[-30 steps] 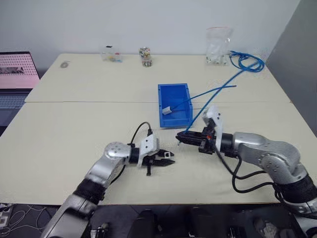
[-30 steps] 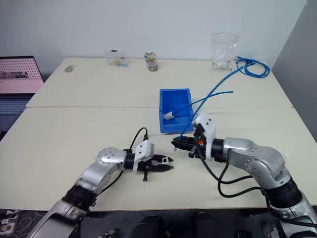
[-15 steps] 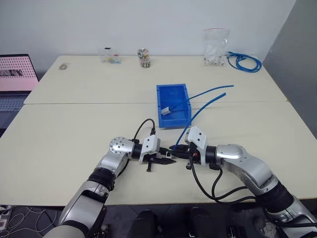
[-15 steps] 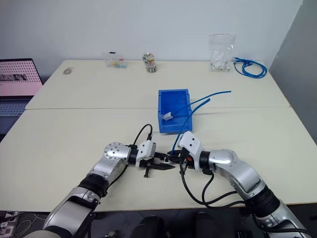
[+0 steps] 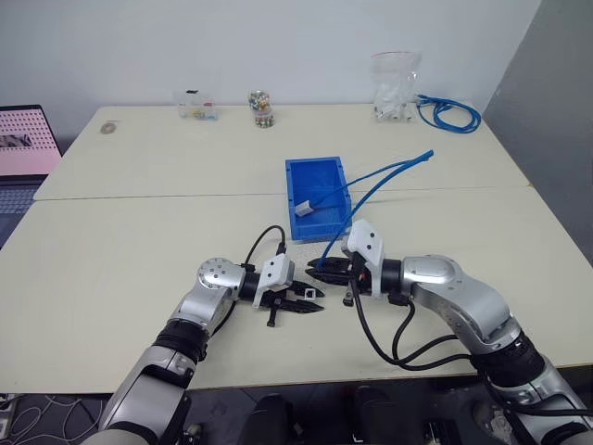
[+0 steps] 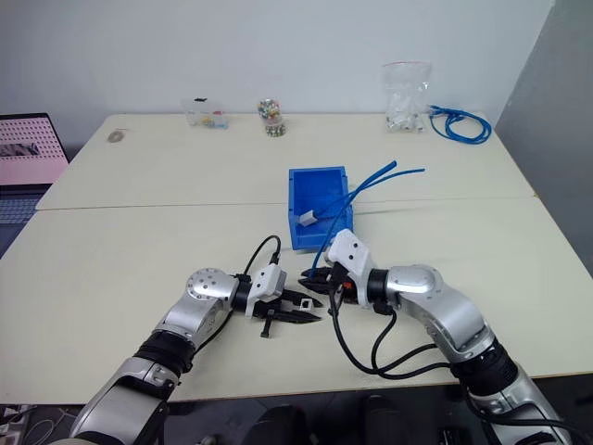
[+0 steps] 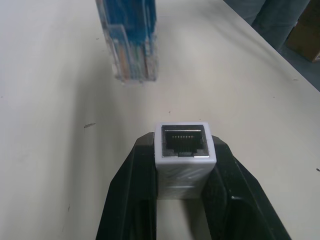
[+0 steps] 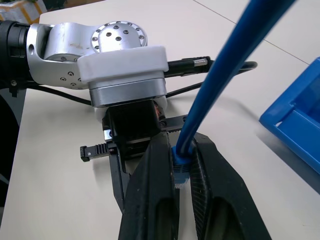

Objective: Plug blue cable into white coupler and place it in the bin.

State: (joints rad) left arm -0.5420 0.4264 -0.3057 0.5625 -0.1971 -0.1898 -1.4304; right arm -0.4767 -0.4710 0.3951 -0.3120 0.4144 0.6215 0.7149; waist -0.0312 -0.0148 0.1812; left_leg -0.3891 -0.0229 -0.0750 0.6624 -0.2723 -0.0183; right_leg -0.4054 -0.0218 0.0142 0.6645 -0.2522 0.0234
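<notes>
My left gripper (image 5: 313,299) is shut on the white coupler (image 7: 184,146), whose dark socket faces the left wrist camera. The right gripper (image 5: 315,271) is shut on the blue cable (image 5: 375,190) just behind its clear plug (image 7: 131,45). The plug hangs a short way in front of the socket, apart from it and off to one side. In the right wrist view the cable (image 8: 225,70) rises from between the fingers (image 8: 157,165) toward the top right. The bin (image 5: 329,169) stands just beyond both grippers, with a small white piece (image 5: 303,209) inside on another blue strand.
A coiled blue cable bundle (image 5: 450,113), a clear bag (image 5: 393,88), a jar (image 5: 258,107) and a small clear box (image 5: 193,104) line the table's far edge. A laptop (image 5: 20,139) sits off the left side. Black arm cables (image 5: 398,338) loop near the front edge.
The right gripper has carried the plug leftward and rolled, closing in on the left gripper's coupler. The left gripper has stayed put. The camera view has shifted.
</notes>
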